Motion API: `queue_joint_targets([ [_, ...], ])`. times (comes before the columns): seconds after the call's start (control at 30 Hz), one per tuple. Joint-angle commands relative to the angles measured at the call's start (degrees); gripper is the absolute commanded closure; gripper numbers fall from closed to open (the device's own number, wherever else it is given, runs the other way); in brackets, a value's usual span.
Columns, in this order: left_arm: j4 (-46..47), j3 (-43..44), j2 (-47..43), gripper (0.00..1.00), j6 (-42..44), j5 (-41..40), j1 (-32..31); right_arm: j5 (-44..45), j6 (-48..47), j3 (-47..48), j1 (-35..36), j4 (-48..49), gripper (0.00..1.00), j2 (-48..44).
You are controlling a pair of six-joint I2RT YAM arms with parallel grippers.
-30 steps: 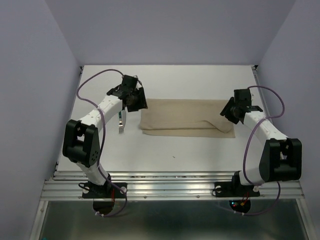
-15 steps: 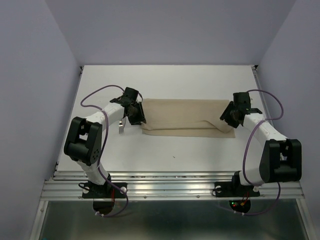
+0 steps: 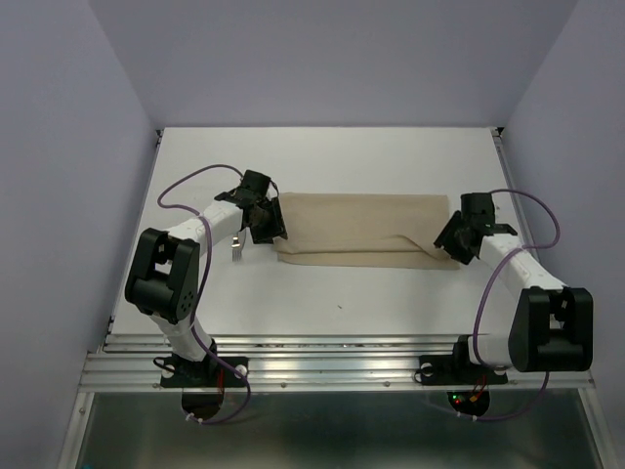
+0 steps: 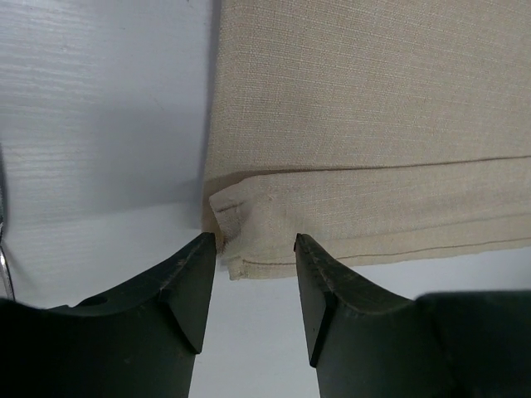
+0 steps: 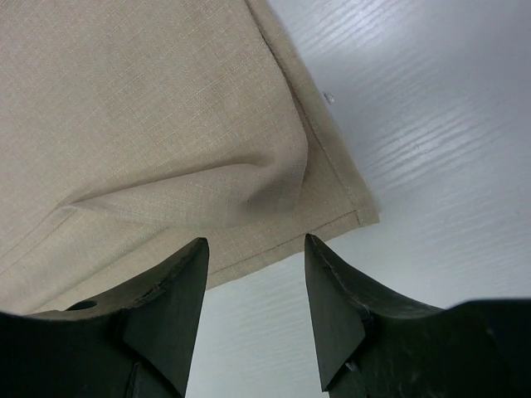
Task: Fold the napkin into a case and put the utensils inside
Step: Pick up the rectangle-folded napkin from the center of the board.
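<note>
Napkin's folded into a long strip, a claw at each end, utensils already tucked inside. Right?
No: a silver utensil lies on the table left of the napkin, beside the left claw, per the top view. Strip fold and the right claw at the other end hold.

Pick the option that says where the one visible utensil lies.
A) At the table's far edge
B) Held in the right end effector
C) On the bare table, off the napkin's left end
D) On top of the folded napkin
C: the utensil lies on the white table just off the left end of the napkin, partly hidden by the left arm, and the right end effector is open and empty.
</note>
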Motion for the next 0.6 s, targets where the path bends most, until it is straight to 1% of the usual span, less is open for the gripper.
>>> queue_joint_targets([
  [0.0, -1.0, 0.8, -0.2, 0.46, 1.7, -2.4, 0.0, -0.2, 0.6, -0.9, -0.5, -1.1, 0.45, -2.6],
  [0.2, -0.1, 1.2, 1.4, 0.48, 1.8, -3.0, 0.0, 0.1, 0.6, -1.9, -0.5, -1.6, 0.44, -3.5],
  [0.37, 0.5, 2.1, 3.1, 0.52, 1.8, -2.9, 0.0, 0.2, 0.6, -1.9, -1.0, -1.6, 0.44, -3.6],
  [0.5, 1.0, 2.7, 3.8, 0.61, 2.0, -2.6, 0.0, 0.2, 0.6, -2.4, -1.0, -2.1, 0.44, -3.6],
  [0.53, 1.0, 2.8, 3.6, 0.68, 2.0, -2.6, 0.0, 0.1, 0.6, -2.5, -1.0, -2.5, 0.44, -3.6],
  [0.57, 1.0, 2.8, 3.3, 0.72, 2.0, -2.7, 0.0, 0.1, 0.5, -3.0, -1.0, -2.7, 0.44, -3.7],
])
